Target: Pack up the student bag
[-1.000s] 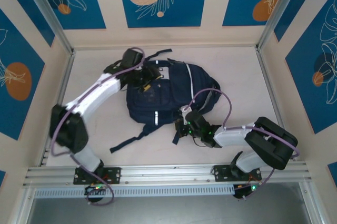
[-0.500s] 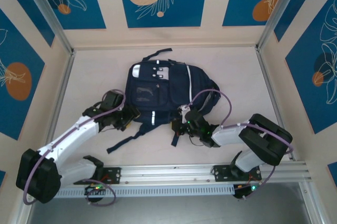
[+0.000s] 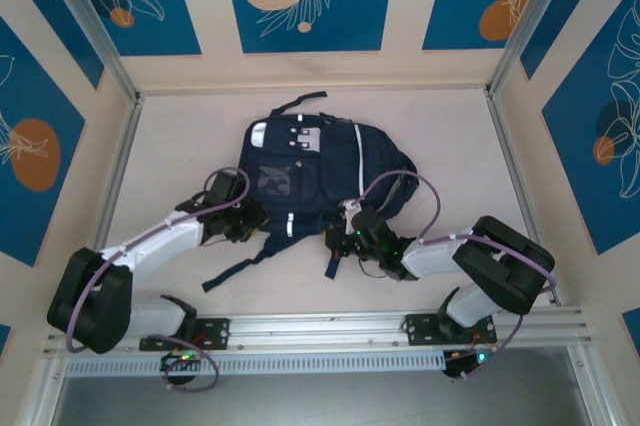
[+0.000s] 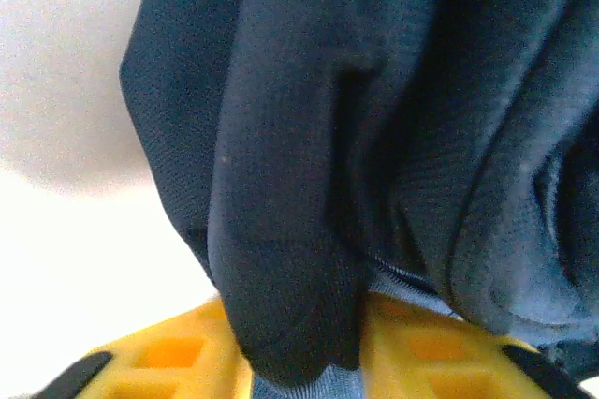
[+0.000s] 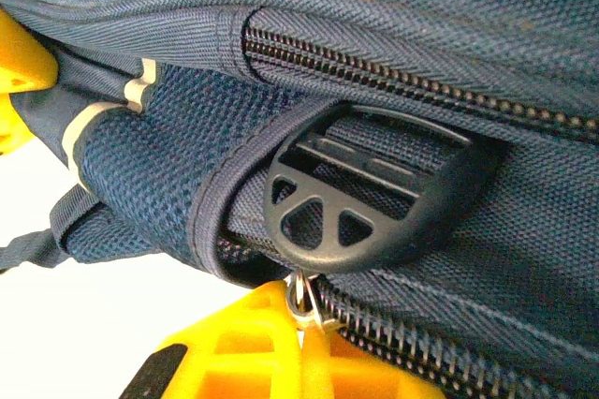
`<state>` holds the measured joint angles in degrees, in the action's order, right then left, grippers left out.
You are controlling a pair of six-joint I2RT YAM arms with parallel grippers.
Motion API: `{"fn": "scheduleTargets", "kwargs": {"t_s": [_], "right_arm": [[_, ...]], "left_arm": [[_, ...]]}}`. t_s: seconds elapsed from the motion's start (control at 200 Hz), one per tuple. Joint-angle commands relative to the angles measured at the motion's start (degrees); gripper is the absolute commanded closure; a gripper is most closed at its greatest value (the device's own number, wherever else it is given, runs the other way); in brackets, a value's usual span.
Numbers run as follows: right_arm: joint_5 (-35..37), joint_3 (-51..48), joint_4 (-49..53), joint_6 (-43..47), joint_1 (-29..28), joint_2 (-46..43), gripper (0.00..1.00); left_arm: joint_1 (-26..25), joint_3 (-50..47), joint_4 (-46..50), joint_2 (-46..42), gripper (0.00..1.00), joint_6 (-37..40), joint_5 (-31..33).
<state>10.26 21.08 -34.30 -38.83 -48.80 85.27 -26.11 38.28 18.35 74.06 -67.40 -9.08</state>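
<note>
At the bag's (image 3: 320, 161) near edge, your left pincer (image 3: 252, 218) nips a limp fold (image 4: 290, 324); your right pincer (image 3: 345, 238) is shut on the zip pull (image 5: 301, 294). It looks floppy: grip seams.

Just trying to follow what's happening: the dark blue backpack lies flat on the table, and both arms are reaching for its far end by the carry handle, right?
Not quite. The backpack lies flat on the table, but both arms reach its near end, opposite the carry handle: left gripper at one corner, right gripper near the middle. The overhead view shows it.
</note>
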Motion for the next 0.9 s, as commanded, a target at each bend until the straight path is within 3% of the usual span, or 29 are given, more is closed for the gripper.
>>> {"fn": "scheduleTargets", "kwargs": {"t_s": [0.0, 0.04, 0.47, 0.895], "right_arm": [[1.72, -0.9, 1.49, 1.96, -0.45, -1.93, 1.0], [2.14, -1.32, 2.06, 2.7, -0.38, -2.21, 1.0], [5.64, -3.75, 4.96, 11.06, 0.98, -3.63, 1.0], [3.37, -7.78, 8.54, 10.93, 6.37, -11.42, 1.0]], "left_arm": [[0.45, 1.06, -1.98, 1.51, 0.91, 0.43, 5.35], [0.44, 1.42, -1.15, 1.59, 1.0, 0.78, 6.24], [0.51, 2.19, 0.96, 0.99, 1.0, 2.32, 7.58], [1.32, 5.02, 5.61, 0.4, 1.0, 4.16, 9.5]]}}
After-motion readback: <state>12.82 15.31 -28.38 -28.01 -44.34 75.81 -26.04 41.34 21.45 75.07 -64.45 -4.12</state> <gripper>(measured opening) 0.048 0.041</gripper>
